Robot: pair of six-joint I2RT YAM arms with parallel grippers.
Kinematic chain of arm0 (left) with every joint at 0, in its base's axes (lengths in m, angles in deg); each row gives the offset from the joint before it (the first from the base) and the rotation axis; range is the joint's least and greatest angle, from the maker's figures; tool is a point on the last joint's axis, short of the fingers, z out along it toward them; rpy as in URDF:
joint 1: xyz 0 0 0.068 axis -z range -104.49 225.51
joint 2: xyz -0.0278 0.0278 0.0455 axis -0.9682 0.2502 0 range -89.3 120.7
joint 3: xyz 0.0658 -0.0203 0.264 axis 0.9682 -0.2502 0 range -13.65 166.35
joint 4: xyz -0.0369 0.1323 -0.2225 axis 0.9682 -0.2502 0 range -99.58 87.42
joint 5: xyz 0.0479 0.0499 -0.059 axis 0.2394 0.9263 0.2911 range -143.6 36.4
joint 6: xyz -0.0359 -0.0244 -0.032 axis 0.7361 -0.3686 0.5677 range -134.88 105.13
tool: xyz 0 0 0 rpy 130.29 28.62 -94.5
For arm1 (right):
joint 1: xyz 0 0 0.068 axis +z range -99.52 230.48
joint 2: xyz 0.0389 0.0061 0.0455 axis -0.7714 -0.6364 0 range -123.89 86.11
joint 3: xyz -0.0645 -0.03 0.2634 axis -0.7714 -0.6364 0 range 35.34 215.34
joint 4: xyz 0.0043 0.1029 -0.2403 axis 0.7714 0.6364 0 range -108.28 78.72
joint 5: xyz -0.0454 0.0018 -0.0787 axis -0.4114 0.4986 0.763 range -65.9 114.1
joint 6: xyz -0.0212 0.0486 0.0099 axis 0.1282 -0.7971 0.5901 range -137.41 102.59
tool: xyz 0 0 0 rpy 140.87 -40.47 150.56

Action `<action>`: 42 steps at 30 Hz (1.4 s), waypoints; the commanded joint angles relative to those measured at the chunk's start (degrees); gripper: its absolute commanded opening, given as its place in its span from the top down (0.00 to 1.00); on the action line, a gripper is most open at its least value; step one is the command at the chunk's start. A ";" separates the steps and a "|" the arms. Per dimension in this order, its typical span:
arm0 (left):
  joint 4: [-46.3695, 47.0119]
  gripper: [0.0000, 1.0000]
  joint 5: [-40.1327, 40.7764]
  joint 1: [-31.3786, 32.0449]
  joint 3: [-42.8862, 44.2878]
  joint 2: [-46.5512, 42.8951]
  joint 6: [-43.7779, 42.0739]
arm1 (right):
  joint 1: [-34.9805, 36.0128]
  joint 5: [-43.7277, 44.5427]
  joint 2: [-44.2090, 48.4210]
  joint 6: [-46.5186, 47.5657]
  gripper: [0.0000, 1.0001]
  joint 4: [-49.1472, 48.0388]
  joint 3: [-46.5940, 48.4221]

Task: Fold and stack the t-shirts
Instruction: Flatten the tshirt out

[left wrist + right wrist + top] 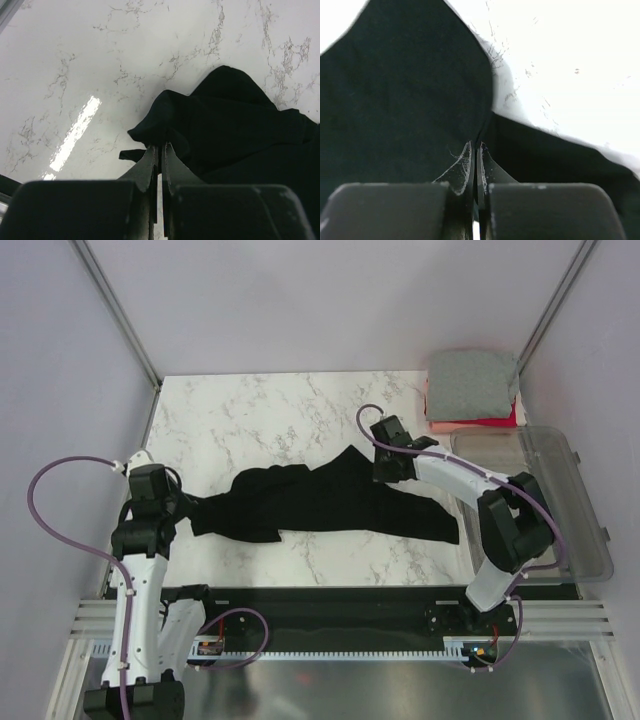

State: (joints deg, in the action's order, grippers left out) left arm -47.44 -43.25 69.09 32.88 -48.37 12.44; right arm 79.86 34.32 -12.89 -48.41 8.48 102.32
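The black t-shirt lies crumpled and stretched across the middle of the marble table. My left gripper is shut on its left end; the left wrist view shows the jaws pinching a fold of the black cloth. My right gripper is shut on its upper right part; the right wrist view shows the jaws closed on black cloth. A grey folded t-shirt lies on a red-pink folded one at the back right corner.
A clear plastic bin stands along the table's right edge, near the right arm. Walls and metal posts enclose the table at the back and sides. A black rail runs along the near edge.
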 commanded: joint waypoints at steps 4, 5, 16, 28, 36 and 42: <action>0.04 0.98 -7.26 -0.35 11.11 -0.23 3.36 | 0.06 2.51 16.19 4.81 1.00 8.20 14.12; 0.04 0.98 -7.62 -0.27 15.83 -0.06 3.71 | 0.06 2.70 18.12 5.16 1.00 10.39 16.23; 2.74 0.98 -7.69 -0.35 45.65 1.18 8.29 | 0.06 -8.72 47.30 13.94 1.00 4.55 29.27; 13.13 0.98 -19.05 2.81 68.85 0.38 -1.03 | -0.47 -24.01 69.37 15.18 1.00 -1.80 22.76; 18.23 0.98 -23.26 3.16 74.24 6.79 -1.30 | -0.47 -19.01 66.58 22.29 1.00 -6.01 24.26; 22.45 0.98 -21.35 3.16 70.19 19.25 -0.68 | -0.38 -7.45 55.25 27.39 1.00 -19.81 16.17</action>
State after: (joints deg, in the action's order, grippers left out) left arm -26.32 -64.78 72.15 105.79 -41.57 13.27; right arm 79.58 17.84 51.72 -25.66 -3.04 122.17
